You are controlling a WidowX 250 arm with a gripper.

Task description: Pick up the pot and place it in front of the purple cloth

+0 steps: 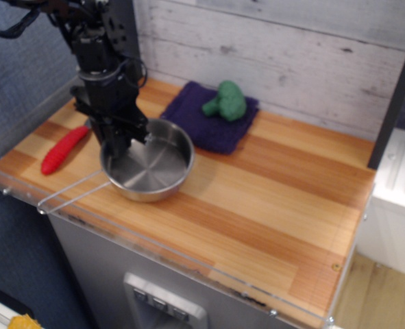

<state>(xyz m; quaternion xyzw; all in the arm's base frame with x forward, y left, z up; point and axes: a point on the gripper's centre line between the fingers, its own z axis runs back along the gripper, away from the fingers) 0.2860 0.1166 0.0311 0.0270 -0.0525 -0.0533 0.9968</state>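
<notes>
The pot (149, 166) is a shallow shiny steel pan with a thin wire loop handle (70, 195) pointing left over the table's front edge. It sits near the front left of the wooden table, in front and left of the purple cloth (211, 122). The cloth lies at the back by the wall with a green broccoli toy (224, 101) on it. My gripper (120, 144) is shut on the pot's left rim, its black arm coming down from the upper left.
A fork with a red handle (62, 149) lies left of the pot, partly hidden by my arm. A clear acrylic rim (161, 247) runs along the table's front and left edges. A dark post (393, 89) stands at the right.
</notes>
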